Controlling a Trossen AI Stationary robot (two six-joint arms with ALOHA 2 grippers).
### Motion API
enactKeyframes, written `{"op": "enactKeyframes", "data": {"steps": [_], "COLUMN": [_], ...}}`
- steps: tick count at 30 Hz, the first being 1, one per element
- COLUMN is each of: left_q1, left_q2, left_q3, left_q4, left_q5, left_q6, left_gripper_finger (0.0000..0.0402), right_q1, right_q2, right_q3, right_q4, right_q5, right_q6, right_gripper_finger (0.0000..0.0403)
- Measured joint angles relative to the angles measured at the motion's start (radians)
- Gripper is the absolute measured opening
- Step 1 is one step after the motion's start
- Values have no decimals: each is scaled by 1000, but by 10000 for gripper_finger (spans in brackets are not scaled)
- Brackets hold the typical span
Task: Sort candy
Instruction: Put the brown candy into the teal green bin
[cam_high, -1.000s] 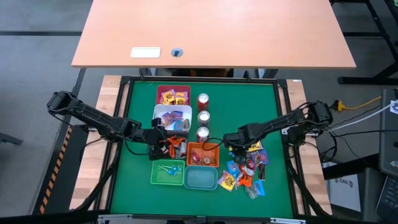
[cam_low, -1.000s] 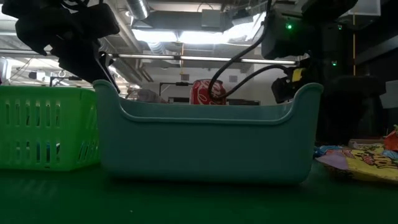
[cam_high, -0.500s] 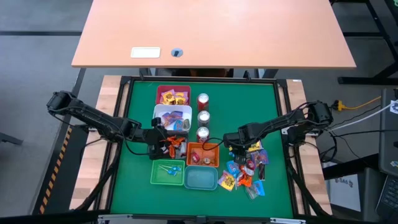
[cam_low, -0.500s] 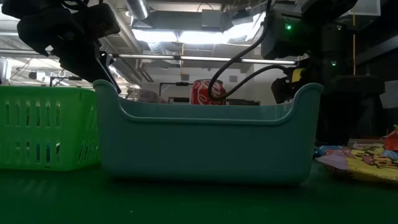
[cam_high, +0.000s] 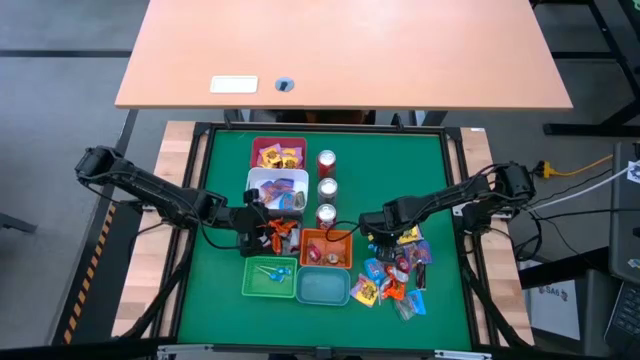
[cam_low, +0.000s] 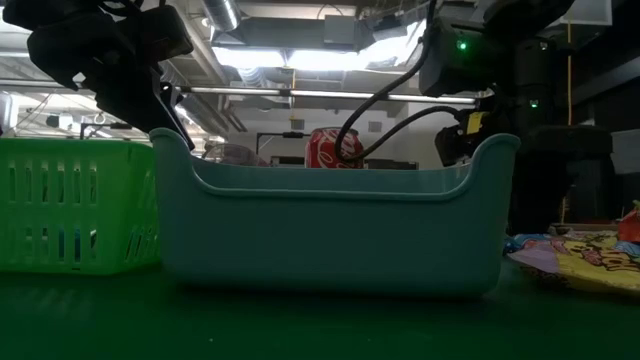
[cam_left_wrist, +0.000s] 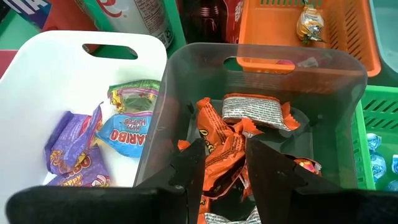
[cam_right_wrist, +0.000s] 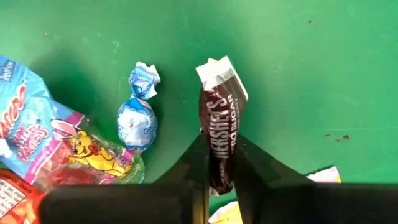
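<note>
From above, the right tool (cam_high: 378, 238) is sitting at the candy pile (cam_high: 398, 268) on the green desk (cam_high: 215, 300). Its wrist camera is showing it pinching a dark chocolate bar (cam_right_wrist: 221, 134). The left tool (cam_left_wrist: 224, 168) is standing partly spread over orange wrappers (cam_left_wrist: 219, 140) in the grey bin (cam_left_wrist: 348, 124).

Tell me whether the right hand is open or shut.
Shut on the brown chocolate bar. In the right wrist view the right hand has both fingers pressed against the bar's sides, over the green mat.
</note>
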Motion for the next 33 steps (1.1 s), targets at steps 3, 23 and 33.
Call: {"op": "enactKeyframes", "data": {"steps": [3, 23, 33], "left_q1": [0, 0, 0], "left_q2": [0, 0, 0], "left_q3": [0, 0, 0], "left_q4": [0, 46, 47], "left_q5": [0, 8, 8], "left_q6": [0, 1, 1], "left_gripper_finger": [107, 107, 107], "right_q1": [0, 55, 177], "right_q2": [0, 4, 2], "right_q3": [6, 242, 304], "right_q4": [-7, -104, 79], "right_q5": [-1, -37, -7], "right_q6": [0, -26, -55], "right_gripper_finger": [33, 40, 48]}}
